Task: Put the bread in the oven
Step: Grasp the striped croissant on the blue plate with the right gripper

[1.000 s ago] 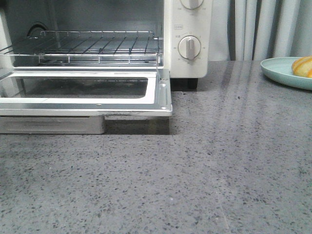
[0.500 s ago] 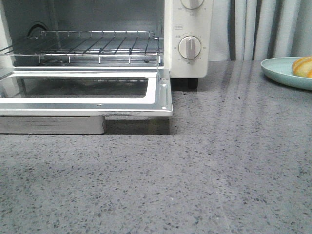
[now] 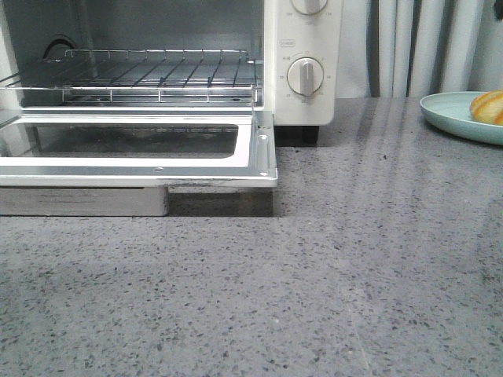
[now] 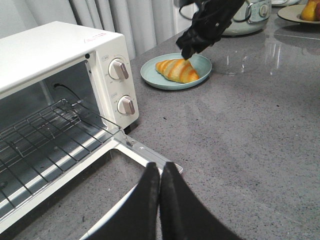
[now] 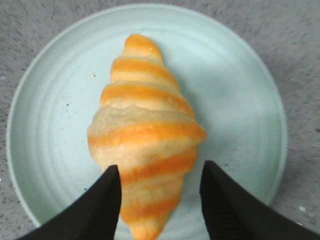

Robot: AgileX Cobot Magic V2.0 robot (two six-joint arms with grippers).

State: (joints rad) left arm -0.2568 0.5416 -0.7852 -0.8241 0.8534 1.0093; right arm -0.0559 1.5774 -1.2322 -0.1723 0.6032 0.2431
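Note:
The bread [image 5: 142, 130] is an orange and cream striped croissant lying on a pale green plate [image 5: 235, 100]. My right gripper [image 5: 160, 172] is open right above it, one finger on each side of the near end. In the left wrist view the right gripper [image 4: 186, 49] hangs over the bread [image 4: 176, 70]. In the front view only an edge of the bread [image 3: 489, 107] shows at far right. The white oven [image 3: 302, 63] stands open, door [image 3: 157, 169] down, wire rack [image 3: 149, 75] bare. My left gripper [image 4: 160, 167] is shut and empty above the door's corner.
A grey speckled countertop [image 3: 314, 275] stretches in front of the oven. Curtains [image 3: 416, 47] hang behind. In the left wrist view a kettle-like appliance [image 4: 250, 15] and a second plate with fruit [image 4: 300, 12] stand at the back.

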